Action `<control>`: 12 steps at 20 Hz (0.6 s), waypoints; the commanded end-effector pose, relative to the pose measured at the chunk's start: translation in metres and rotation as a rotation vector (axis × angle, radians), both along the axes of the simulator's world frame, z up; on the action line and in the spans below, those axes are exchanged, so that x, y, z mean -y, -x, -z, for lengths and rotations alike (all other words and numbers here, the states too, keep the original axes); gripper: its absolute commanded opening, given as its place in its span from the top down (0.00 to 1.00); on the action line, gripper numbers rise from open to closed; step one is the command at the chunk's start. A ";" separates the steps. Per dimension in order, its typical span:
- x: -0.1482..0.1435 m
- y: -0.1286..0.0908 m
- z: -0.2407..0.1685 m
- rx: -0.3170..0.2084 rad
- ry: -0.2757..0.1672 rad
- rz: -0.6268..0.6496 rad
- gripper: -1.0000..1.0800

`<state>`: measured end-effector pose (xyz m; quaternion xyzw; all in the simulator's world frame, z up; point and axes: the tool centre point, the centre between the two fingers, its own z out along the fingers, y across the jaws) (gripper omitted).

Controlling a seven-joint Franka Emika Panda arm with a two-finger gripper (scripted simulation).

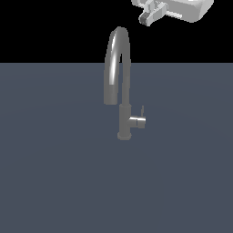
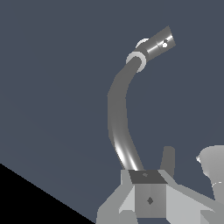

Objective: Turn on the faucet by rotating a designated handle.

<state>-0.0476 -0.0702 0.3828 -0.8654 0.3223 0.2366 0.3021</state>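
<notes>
The faucet (image 1: 119, 86) stands upright near the centre of the exterior view, on a flat slate-blue tabletop (image 1: 50, 182) that fills the lower three quarters of the frame under a black background. Its slim post rises from a small round base, and the arched spout curves up over the horizon line and comes down on the exterior view's left of the post, ending well above the surface. The handle (image 1: 138, 121) juts sideways from the lower post toward the exterior view's right; a thin flat lever stands upright at its outer end.

The end effector (image 1: 148, 17) sits at the top edge of the exterior view, right of centre, above the top of the arch and well apart from the handle. It touches nothing. Only part of it is in frame, and whether its fingers are spread or closed cannot be told.

In the wrist view the faucet (image 2: 118, 113) is seen from above, its spout sweeping from the lower centre to the upper right, where the handle (image 2: 158, 43) shows as a short bright cylinder. Pale end effector parts (image 2: 148, 197) fill the lower right of that frame.
</notes>
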 end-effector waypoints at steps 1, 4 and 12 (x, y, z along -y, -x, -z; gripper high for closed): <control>0.007 -0.011 0.014 -0.039 -0.053 0.049 1.00; 0.014 -0.023 0.033 -0.087 -0.119 0.110 1.00; 0.032 -0.050 0.092 -0.229 -0.311 0.287 1.00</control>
